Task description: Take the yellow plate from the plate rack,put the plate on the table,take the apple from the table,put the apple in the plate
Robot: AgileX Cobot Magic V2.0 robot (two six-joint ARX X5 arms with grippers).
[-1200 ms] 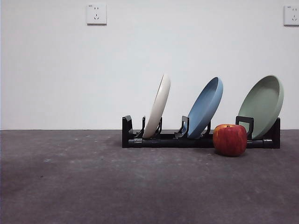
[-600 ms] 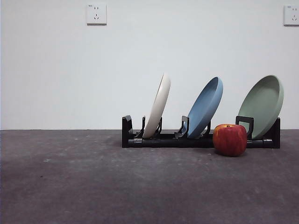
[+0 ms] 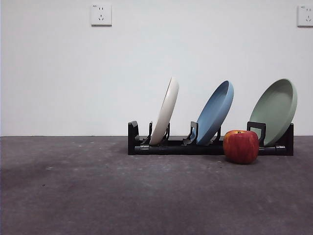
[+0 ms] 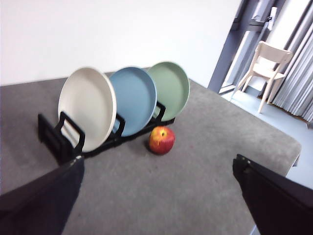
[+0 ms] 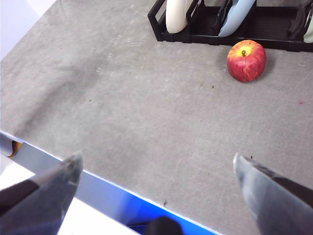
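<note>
The yellow plate, pale cream, stands on edge in the left slot of the black plate rack; it also shows in the left wrist view and partly in the right wrist view. The red apple sits on the table in front of the rack's right part; it also shows in both wrist views. My left gripper is open, well back from the rack. My right gripper is open over the table's near edge. Neither gripper shows in the front view.
A blue plate and a pale green plate stand in the rack's other slots. Two wall sockets are on the white wall. A chair stands off the table. The table's edge runs under my right gripper.
</note>
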